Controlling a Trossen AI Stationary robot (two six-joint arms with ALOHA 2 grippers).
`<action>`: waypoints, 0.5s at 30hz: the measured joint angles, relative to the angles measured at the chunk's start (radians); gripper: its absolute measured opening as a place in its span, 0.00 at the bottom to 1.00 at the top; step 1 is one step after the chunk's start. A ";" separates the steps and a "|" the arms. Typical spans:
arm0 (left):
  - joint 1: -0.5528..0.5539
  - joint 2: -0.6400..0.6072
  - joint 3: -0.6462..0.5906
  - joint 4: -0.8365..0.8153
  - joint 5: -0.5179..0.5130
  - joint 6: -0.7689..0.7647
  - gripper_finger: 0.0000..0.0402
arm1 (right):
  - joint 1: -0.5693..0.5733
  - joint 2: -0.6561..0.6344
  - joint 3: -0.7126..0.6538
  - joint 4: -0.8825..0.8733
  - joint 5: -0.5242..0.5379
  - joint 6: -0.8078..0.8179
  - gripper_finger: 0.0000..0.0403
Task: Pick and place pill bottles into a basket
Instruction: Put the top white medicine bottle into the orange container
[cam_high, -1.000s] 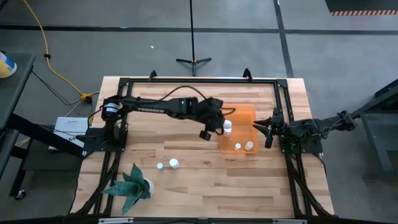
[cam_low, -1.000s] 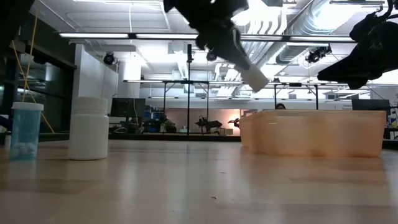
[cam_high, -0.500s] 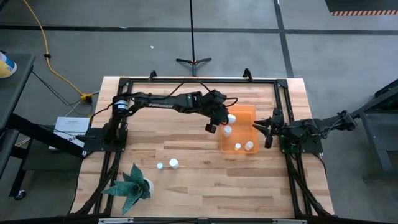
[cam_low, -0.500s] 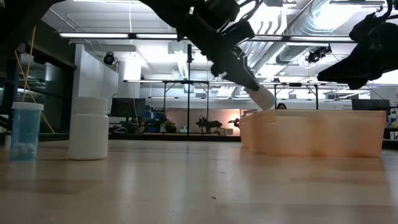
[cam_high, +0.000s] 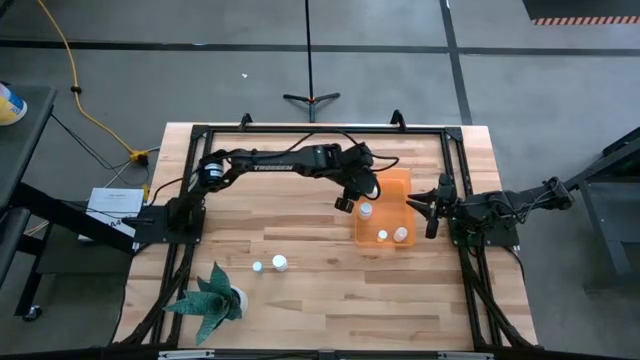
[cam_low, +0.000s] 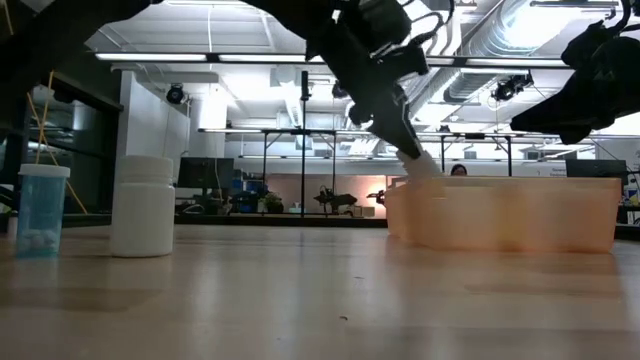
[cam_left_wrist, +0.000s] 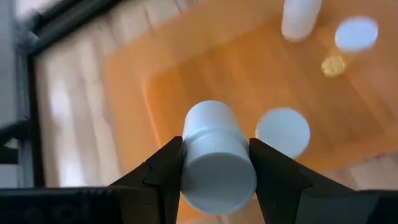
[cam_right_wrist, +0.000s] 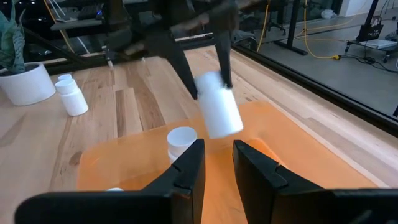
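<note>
My left gripper (cam_high: 358, 192) is shut on a white pill bottle (cam_left_wrist: 214, 158) over the far-left part of the orange basket (cam_high: 395, 185). In the low view the bottle (cam_low: 420, 165) slants down to the basket's rim. Three bottles are in the basket: (cam_high: 366, 210), (cam_high: 383, 236), (cam_high: 401, 234). Two more bottles (cam_high: 258, 267), (cam_high: 280, 262) stand on the table near its front. My right gripper (cam_high: 432, 212) is open and empty at the basket's right side. My left gripper pinches the bottle's side walls (cam_left_wrist: 186, 163) between its two fingers (cam_left_wrist: 163, 171). The fingers slant down from the table's left and lie along the bottle. The bottle is tilted, its free end (cam_right_wrist: 225, 127) sticking out below the fingertips, clear of the basket's floor.
A potted plant (cam_high: 215, 295) stands at the table's near left corner. A black frame (cam_high: 320, 130) runs round the table. In the low view a white bottle (cam_low: 142, 207) and a clear bluish one (cam_low: 42, 210) stand at the left.
My left gripper has gone toward the table's right and far edges and down, carrying the bottle along over the basket. The bottle has stayed tilted in the hold and now dips to the basket's rim.
</note>
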 joint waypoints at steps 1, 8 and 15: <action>0.000 0.011 0.011 -0.012 -0.012 0.000 0.48 | 0.000 0.000 0.000 0.000 0.000 0.000 0.18; 0.009 0.041 0.022 -0.038 -0.055 0.000 0.48 | 0.000 0.000 0.000 0.000 -0.001 0.000 0.18; 0.013 0.038 0.022 -0.055 -0.050 -0.001 0.49 | 0.000 0.000 0.000 -0.001 -0.002 0.000 0.18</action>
